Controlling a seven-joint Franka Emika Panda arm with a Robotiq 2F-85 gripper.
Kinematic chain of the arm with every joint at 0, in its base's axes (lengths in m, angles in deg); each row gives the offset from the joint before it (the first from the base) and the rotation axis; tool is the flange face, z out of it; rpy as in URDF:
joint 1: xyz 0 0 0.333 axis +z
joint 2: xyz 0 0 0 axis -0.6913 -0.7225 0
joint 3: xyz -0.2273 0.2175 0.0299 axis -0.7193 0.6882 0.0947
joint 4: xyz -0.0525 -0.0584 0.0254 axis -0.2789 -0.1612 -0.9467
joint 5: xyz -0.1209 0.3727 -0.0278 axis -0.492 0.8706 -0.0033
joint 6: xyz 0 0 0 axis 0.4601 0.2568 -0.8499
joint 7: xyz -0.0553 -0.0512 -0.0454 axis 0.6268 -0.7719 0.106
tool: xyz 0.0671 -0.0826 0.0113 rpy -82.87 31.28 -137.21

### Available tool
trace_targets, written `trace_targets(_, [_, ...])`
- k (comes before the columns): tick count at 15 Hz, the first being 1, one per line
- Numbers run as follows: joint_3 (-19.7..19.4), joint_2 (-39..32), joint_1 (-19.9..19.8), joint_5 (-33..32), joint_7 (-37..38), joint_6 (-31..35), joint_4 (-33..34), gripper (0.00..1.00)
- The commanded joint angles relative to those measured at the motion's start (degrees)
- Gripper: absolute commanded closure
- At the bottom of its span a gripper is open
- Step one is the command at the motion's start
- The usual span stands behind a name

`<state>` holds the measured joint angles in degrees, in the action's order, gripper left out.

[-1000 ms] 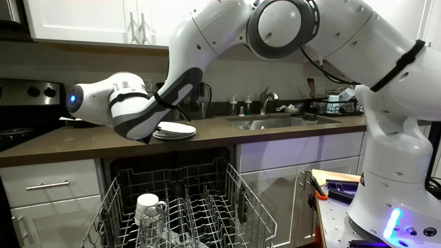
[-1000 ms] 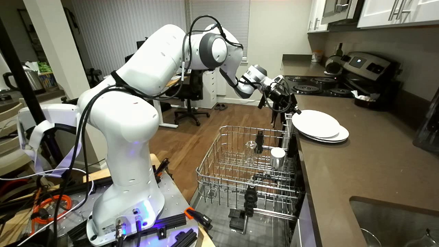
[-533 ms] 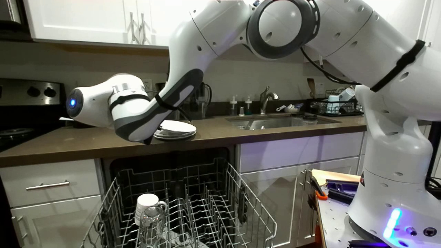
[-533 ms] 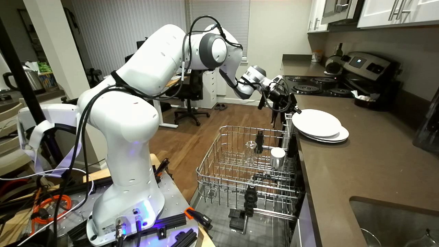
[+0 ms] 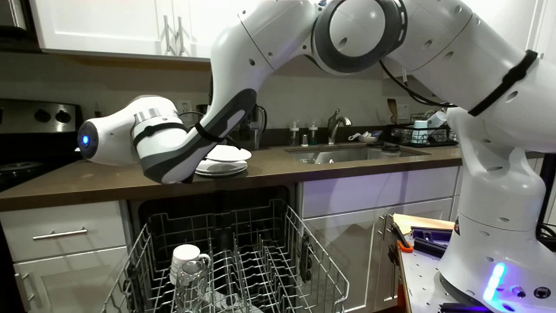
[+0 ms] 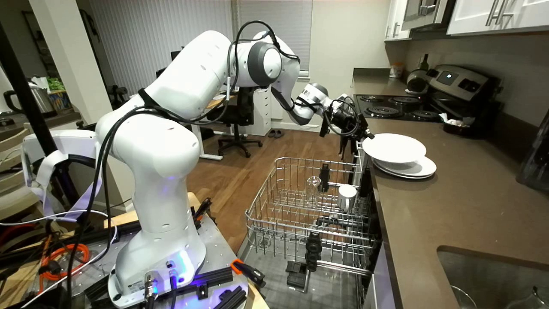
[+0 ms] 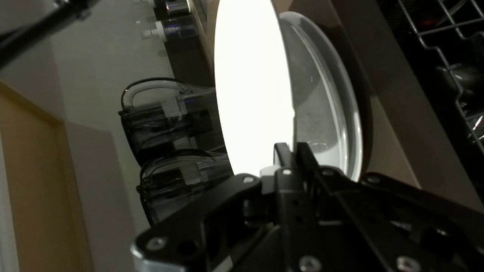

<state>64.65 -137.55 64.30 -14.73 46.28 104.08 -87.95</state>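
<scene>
In the wrist view my gripper (image 7: 293,151) is shut on the rim of a white plate (image 7: 253,83), which looks overexposed there. One black fingertip lies on each side of the rim. Below the held plate, further white plates (image 7: 317,90) are stacked on the counter. An exterior view shows the gripper (image 6: 369,134) at the near edge of the held plate (image 6: 394,148), which hangs slightly tilted above the stack (image 6: 422,168). Elsewhere, in an exterior view, the wrist hides the fingers, while the held plate (image 5: 229,153) shows a gap over the stack (image 5: 221,167).
Under the counter edge, the pulled-out dishwasher rack (image 5: 317,244) holds a white mug (image 5: 184,256) and a clear glass (image 5: 190,278). Dark-lidded pitchers (image 7: 166,117) stand behind the plates. The stove (image 6: 403,101) lies beyond, and the sink (image 6: 472,266) is at the counter's near end.
The held plate has risen off the stack and shifted slightly toward the arm's side, opening a gap beneath it. The wrist has drawn back a little. The mug and glass have not moved.
</scene>
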Motion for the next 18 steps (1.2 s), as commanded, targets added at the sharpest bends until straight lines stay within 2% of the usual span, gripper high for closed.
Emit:
trace_targets(1, [1.65,2.42,0.3,-2.03,-1.24,-4.3,-2.48,0.94])
trace_targets(7, [4.16,2.9,0.1,-1.33,-1.99,-7.87,-2.76,0.94])
trace_targets(9, [4.57,2.89,-0.09,-1.3,-1.78,-8.05,-2.21,0.94])
trace_targets(10, [5.02,0.53,-0.59,-0.86,-0.1,-6.51,-0.46,0.93])
trace_targets(18, [5.95,1.43,-0.5,-0.3,-0.38,-6.81,-1.59,0.94])
